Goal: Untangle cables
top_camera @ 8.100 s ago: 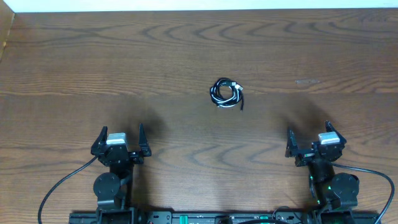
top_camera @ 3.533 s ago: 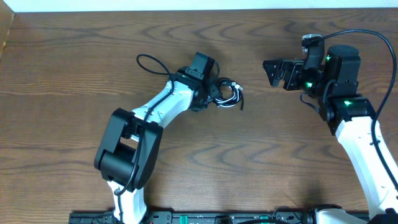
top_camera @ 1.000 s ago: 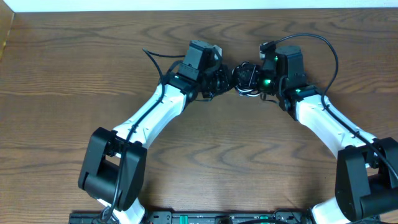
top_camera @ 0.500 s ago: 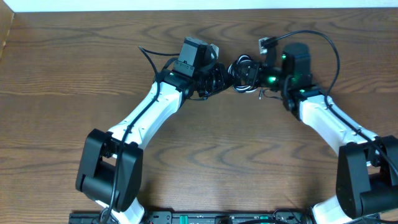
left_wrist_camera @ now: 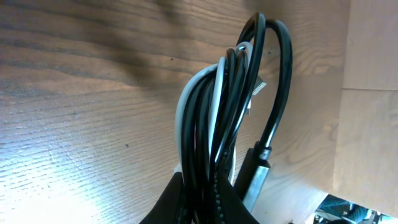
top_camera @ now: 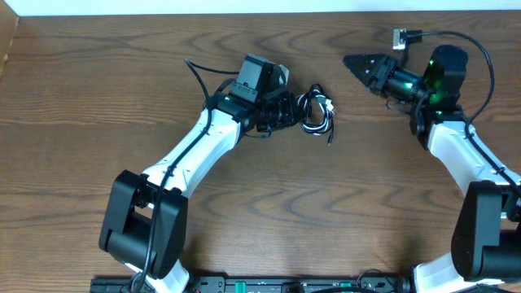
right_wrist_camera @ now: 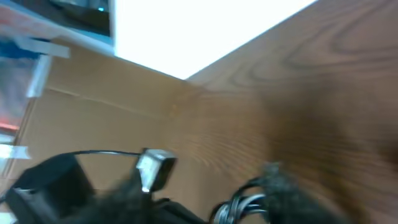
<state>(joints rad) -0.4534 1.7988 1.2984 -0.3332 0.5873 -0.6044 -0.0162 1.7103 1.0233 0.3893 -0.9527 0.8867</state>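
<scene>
Scene: a brown wooden table [top_camera: 260, 212] with both arms stretched out over its far half.

Cables: the cables [top_camera: 314, 114] hang as one small coiled bundle above the far middle of the table, a little right of centre, with one black end trailing toward the near side.

Left gripper: the left gripper [top_camera: 286, 114] is at the left edge of the bundle, reached by the left arm [top_camera: 203, 150] running diagonally from the near left. In the wrist view its claw [left_wrist_camera: 202, 199] is pinched tight around several strands at once.

Black cable: the black cable [left_wrist_camera: 277, 93] rises out of the pinch in tall narrow loops, and its dark plug [left_wrist_camera: 255, 171] hangs just right of the fingers.

White cable: the white cable [left_wrist_camera: 186, 106] runs up the left side of the same loops, pressed against the black strands and threaded between them.

Right gripper: the right gripper [top_camera: 368, 68] hangs to the right of the bundle and farther back, well apart from it, with its tip pointing left. Its claw stands about half open, though the overhead view shows only a dark wedge and the wrist view is blurred.
</scene>
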